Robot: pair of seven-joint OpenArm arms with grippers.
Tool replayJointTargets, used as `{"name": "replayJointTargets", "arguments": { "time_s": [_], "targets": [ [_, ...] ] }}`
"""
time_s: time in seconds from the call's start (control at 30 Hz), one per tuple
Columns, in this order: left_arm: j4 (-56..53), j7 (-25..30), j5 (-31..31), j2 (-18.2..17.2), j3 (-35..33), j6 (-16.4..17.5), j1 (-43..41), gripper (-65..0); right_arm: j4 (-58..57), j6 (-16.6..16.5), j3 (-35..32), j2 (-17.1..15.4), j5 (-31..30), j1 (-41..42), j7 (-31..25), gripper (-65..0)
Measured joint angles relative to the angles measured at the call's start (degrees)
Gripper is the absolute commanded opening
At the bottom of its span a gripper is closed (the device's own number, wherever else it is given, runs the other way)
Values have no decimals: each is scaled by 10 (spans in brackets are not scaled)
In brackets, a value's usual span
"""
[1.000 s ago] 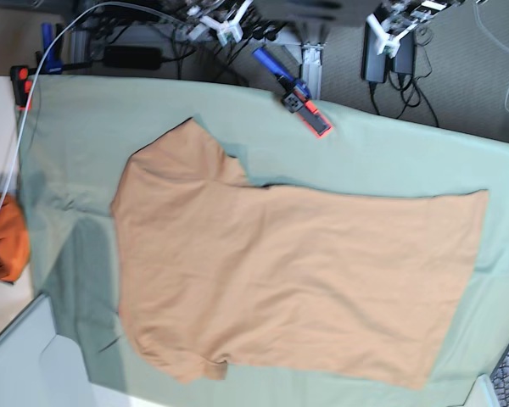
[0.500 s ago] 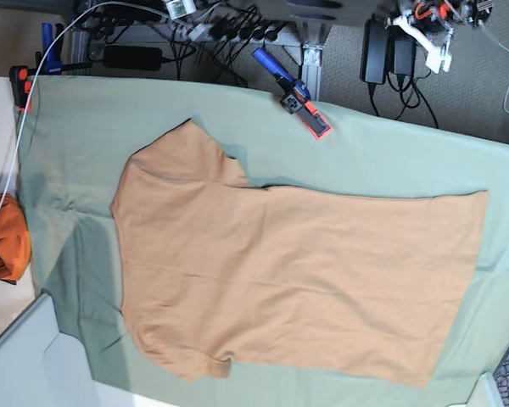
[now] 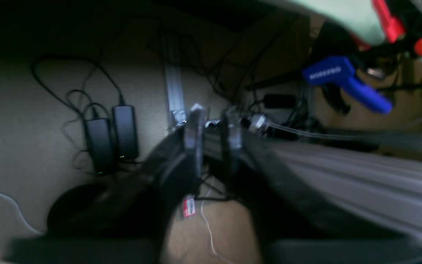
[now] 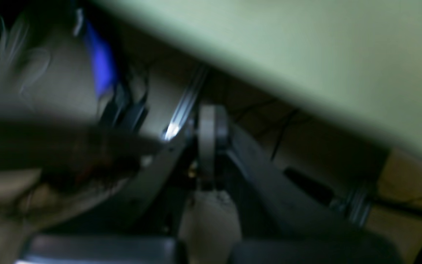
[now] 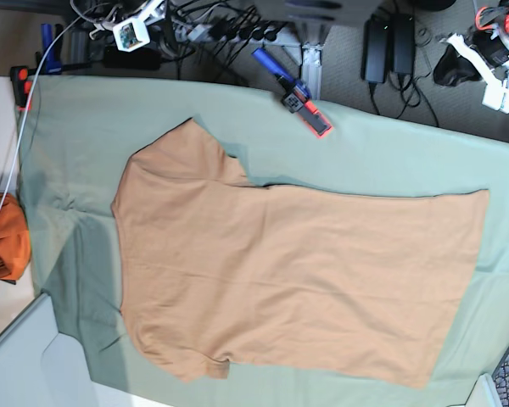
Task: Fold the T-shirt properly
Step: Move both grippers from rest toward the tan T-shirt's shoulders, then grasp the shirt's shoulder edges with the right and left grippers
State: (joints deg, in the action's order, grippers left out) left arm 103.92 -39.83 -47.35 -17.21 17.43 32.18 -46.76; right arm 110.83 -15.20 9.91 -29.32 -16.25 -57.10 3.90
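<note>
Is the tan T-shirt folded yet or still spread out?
Spread out: the T-shirt lies flat, one layer, on the green cloth.

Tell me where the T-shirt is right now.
In the base view the T-shirt lies spread flat in the middle of the pale green cloth, below the blue-and-red clamp at the far edge, with the orange bundle off to the left.

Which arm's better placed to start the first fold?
Left, marginally. Its hand sits off the table beyond the T-shirt, nearest the hem end. The right hand is also off the green cloth, by the sleeve end. Neither touches fabric yet.
</note>
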Motion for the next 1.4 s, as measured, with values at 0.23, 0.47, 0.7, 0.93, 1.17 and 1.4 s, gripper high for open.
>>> {"name": "replayJointTargets", "arguments": {
  "time_s": [0.23,0.47,0.7,0.93,1.17,1.4],
  "targets": [
    [12,-19,3,-8,2,0,-5,-348,10,83,31,31,-85,153,82,-472],
    [12,-23,28,-26,2,0,-6,-348,-21,169,32,146,-87,228,134,-207],
    [12,-24,29,-49,2,0,-14,-348,-52,174,32,239,-99,266,143,-207],
    [12,-23,29,-55,12,0,-14,-348,-104,173,33,278,-109,308,128,-207],
    [12,-2,27,-55,36,0,-14,-348,-132,167,10,281,-109,339,128,-207],
    [12,16,29,-71,45,-9,16,-348,-132,167,-38,292,-88,341,126,-207]
  ]
}}
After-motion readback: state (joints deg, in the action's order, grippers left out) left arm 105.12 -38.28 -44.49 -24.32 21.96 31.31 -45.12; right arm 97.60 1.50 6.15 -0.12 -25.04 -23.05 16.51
